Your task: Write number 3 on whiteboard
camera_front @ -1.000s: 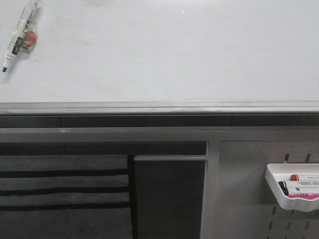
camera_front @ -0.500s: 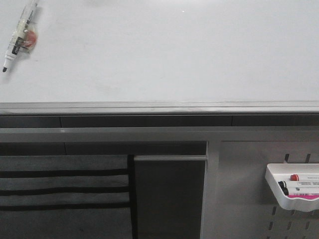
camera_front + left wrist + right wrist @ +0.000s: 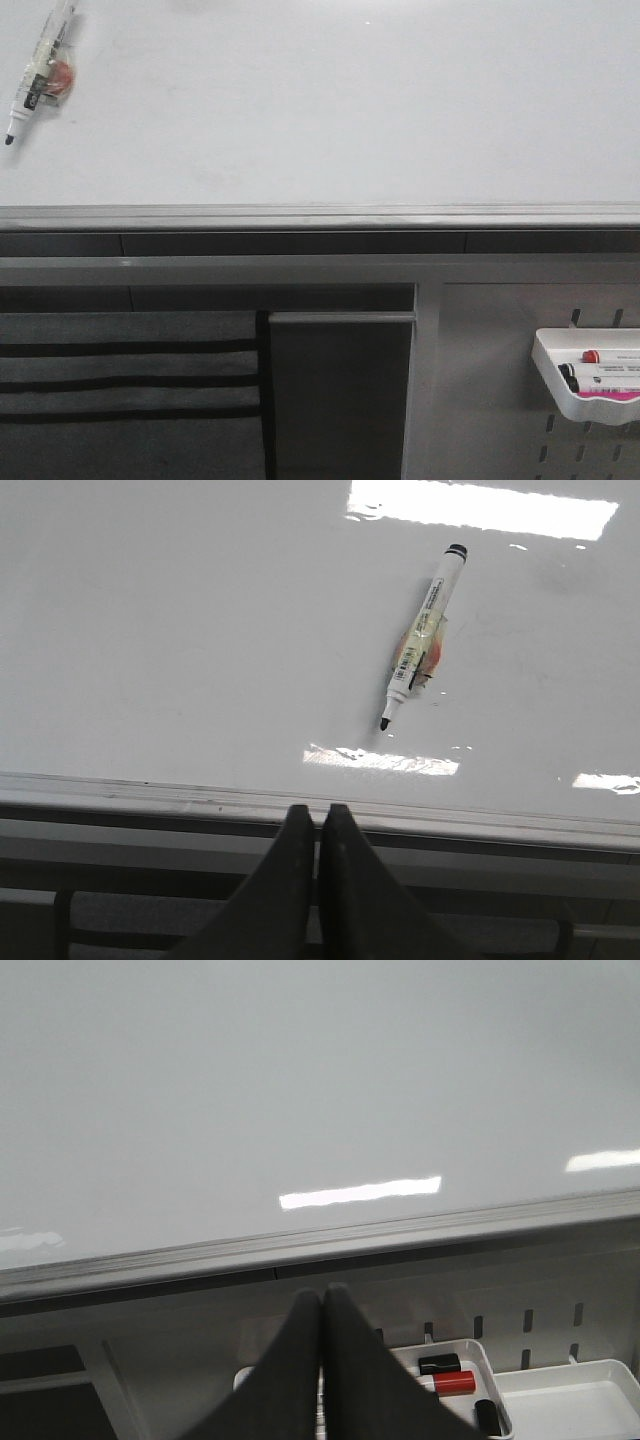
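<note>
The whiteboard (image 3: 330, 110) is glossy white with a grey edge rail and fills the upper half of the front view; no digit 3 shows on it. A black-tipped marker (image 3: 35, 72) with a tape patch lies on the board at the far left, also in the left wrist view (image 3: 422, 638). My left gripper (image 3: 318, 810) is shut and empty, below the board's rail (image 3: 320, 810). My right gripper (image 3: 321, 1292) is shut and empty, below the board (image 3: 300, 1090), over the marker tray. Neither gripper shows in the front view.
A white tray (image 3: 560, 385) with markers hangs on a grey perforated panel (image 3: 480, 400) at the lower right; it also shows in the right wrist view (image 3: 480, 1355). A dark cabinet front (image 3: 340, 400) and slatted panel (image 3: 120, 380) lie below the rail.
</note>
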`<action>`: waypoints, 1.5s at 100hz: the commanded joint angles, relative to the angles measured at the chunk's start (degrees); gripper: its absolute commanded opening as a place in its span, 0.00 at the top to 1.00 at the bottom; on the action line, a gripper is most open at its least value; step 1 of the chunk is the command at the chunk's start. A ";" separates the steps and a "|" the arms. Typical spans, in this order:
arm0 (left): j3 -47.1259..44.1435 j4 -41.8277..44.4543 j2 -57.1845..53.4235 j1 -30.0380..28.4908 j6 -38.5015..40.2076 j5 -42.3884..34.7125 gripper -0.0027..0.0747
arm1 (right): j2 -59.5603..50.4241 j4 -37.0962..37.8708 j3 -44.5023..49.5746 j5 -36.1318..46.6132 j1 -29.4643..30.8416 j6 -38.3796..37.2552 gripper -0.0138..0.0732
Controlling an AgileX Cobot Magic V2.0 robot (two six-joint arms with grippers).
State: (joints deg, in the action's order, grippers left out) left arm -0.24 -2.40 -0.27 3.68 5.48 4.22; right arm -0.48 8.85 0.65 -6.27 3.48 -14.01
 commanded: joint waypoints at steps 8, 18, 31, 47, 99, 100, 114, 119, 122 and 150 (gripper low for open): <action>-0.46 -0.36 -1.54 0.57 0.35 -4.22 0.99 | -0.90 0.73 1.43 4.63 -0.11 0.40 0.92; -0.46 -0.36 -1.54 0.57 0.35 -4.22 0.99 | -0.90 0.73 1.43 4.63 -0.11 0.40 0.92; -0.46 -0.36 -1.54 0.57 0.35 -4.22 0.99 | -0.90 0.73 1.43 4.63 -0.11 0.40 0.92; -0.46 -0.36 -1.54 0.57 0.35 -4.22 0.99 | -0.90 0.73 1.43 5.20 -0.11 0.40 0.92; 13.20 0.72 0.55 0.57 0.35 -2.72 0.99 | 4.69 -6.01 -16.37 -2.75 -4.07 1.73 0.92; 14.11 0.72 0.96 0.57 0.35 -1.90 0.99 | 5.42 -6.01 -16.84 -3.16 -4.30 2.08 0.92; 22.97 2.40 6.91 0.57 -0.18 6.82 0.99 | 14.20 -6.01 -26.40 -10.31 -9.94 9.01 0.92; 25.86 2.40 9.37 0.57 -2.09 10.58 0.99 | 18.15 -6.01 -29.33 -12.21 -11.81 10.73 0.92; 27.39 2.40 11.13 0.57 -3.32 13.05 0.99 | 20.11 -5.88 -31.34 -13.31 -12.79 10.97 0.92; 33.15 2.40 19.10 0.57 -5.95 19.52 0.99 | 34.13 -5.21 -38.69 -16.96 -16.12 10.97 0.92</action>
State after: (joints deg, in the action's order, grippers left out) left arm 30.98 0.00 16.68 3.68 0.00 26.55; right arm 30.50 3.04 -35.73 -27.11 -12.54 -3.82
